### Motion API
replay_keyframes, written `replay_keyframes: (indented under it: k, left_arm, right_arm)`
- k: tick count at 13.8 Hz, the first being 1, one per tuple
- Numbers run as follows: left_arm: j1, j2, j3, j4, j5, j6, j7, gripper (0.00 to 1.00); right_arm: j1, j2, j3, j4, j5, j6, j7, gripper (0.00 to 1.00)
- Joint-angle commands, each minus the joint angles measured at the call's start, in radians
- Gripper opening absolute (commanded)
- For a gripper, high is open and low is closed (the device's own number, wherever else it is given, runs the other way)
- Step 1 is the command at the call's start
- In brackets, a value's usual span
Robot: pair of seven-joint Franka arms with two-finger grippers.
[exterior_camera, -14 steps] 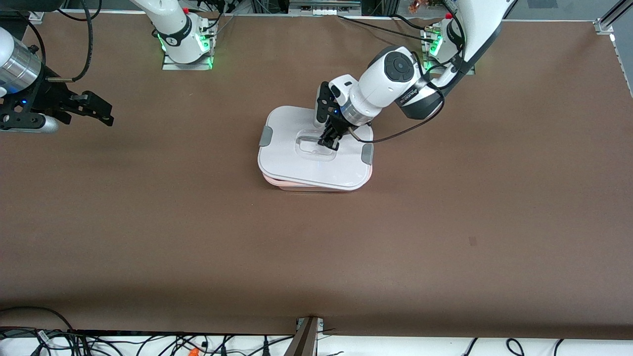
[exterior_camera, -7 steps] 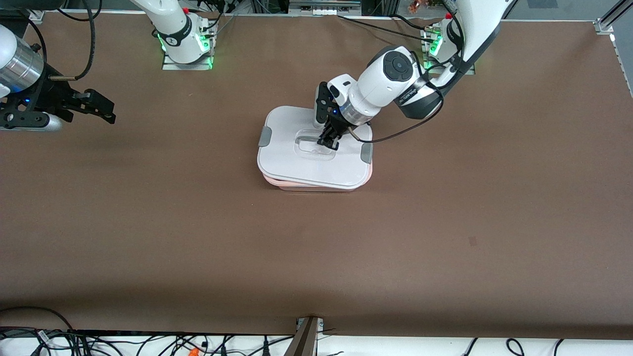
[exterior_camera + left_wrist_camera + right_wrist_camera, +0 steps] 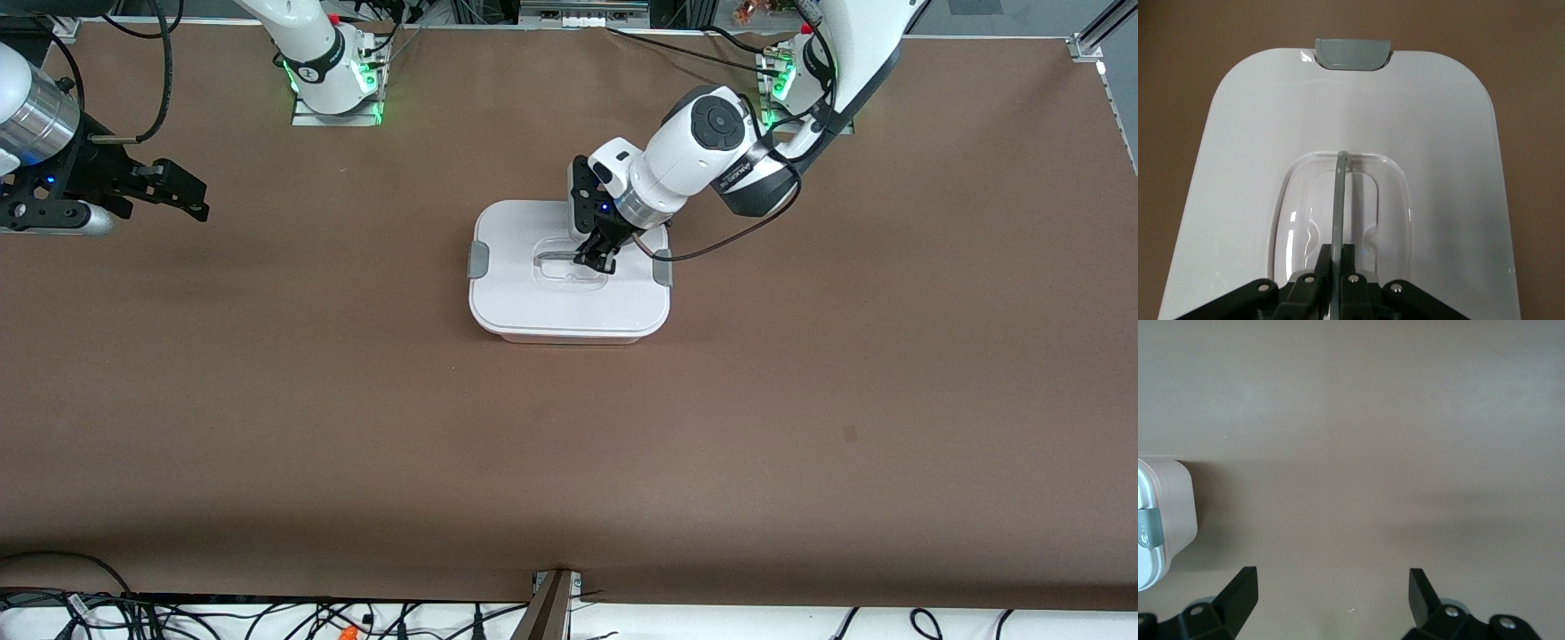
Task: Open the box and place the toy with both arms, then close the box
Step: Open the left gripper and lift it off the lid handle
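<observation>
Box (image 3: pixel 569 333): translucent pale pink plastic; lid (image 3: pixel 533 302) smooth, glossy white plastic with matt grey clips (image 3: pixel 478 260) and grey handle raised from a clear recess. Table (image 3: pixel 569 444): matt brown covering. Grippers: matt black.

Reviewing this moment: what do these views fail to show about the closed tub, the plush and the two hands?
- The hot-pink plush: in no view; the tub's opaque white lid hides whatever is inside.
- The pale pink translucent tub's body: only one corner shows, right wrist view; in the front view the lid covers nearly all of it.
- Left hand, shut on the grey handle: cut by the picture's edge.
- Right hand, open over bare table, waiting: its wrist view crops the fingers.
</observation>
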Motion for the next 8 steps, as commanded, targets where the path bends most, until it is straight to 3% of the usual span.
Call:
replay_keyframes:
  k: [1, 5, 6, 7, 8]
  left_arm:
    - [-0.010, -0.002, 0.002, -0.004, 0.025, -0.003, -0.028, 0.00]
    - [-0.010, 0.002, 0.003, -0.014, 0.025, -0.010, -0.019, 0.00]
    - [-0.007, -0.003, 0.005, -0.014, 0.025, -0.010, -0.019, 0.40]
    - [0.001, -0.008, 0.003, -0.013, 0.025, -0.010, -0.019, 0.99]
    - [0.007, -0.018, 0.003, -0.008, 0.025, -0.012, -0.019, 1.00]
  right_arm:
    - [-0.007, 0.004, 0.009, 0.022, 0.002, -0.023, 0.000, 1.00]
    - [-0.007, 0.004, 0.009, 0.022, 0.002, -0.024, -0.001, 1.00]
    - [-0.007, 0.005, 0.009, 0.022, 0.003, -0.024, -0.001, 1.00]
    - [-0.007, 0.004, 0.009, 0.022, 0.003, -0.024, -0.003, 1.00]
    - [-0.007, 0.004, 0.009, 0.022, 0.003, -0.024, -0.003, 1.00]
